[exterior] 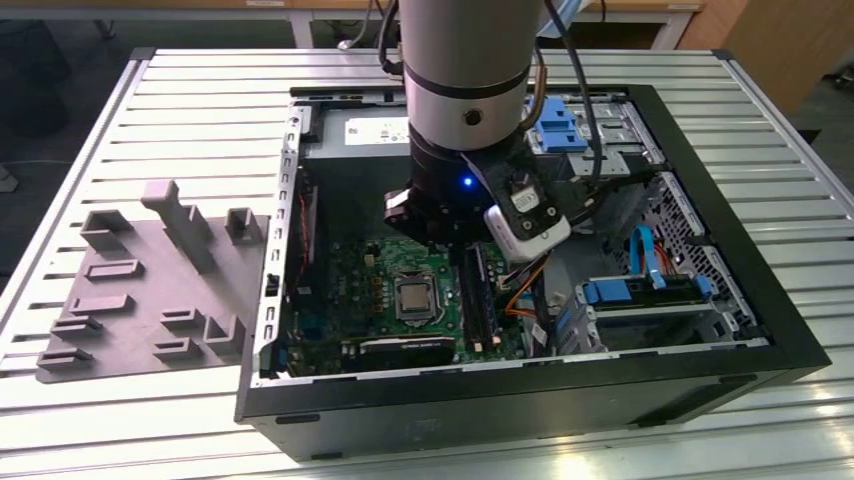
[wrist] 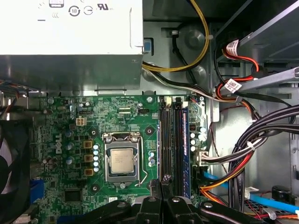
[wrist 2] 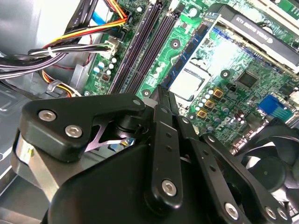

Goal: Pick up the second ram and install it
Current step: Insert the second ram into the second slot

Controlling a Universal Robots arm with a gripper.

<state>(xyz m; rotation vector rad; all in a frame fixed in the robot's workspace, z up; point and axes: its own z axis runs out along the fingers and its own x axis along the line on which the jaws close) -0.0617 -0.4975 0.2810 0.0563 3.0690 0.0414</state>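
Open computer case (exterior: 747, 330) on slatted table (exterior: 174, 110), grey fixture tray (exterior: 134, 300) at 9 o'clock of it. Arm (exterior: 467, 110) reaching down inside over green motherboard (wrist: 117, 116). Gripper (wrist 2: 164, 100) jaws closed above memory slots (wrist: 170, 140). Stick (wrist: 185, 140) seated in outermost slot; second ram held in gripper above board.

One high outside camera, two close cameras riding the arm inside the case.

The exterior view looks down at an angle from beyond the open computer case (exterior: 747, 330) on the slatted table (exterior: 160, 420), far enough to take in the whole case and the arm (exterior: 467, 90). The first wrist view faces nearly straight down on the motherboard (wrist: 70, 135) from close above. The second wrist view looks obliquely past the gripper (wrist 2: 161, 93), closer still. All three share the processor socket (exterior: 416, 297) (wrist 2: 187, 84) (wrist: 121, 161).
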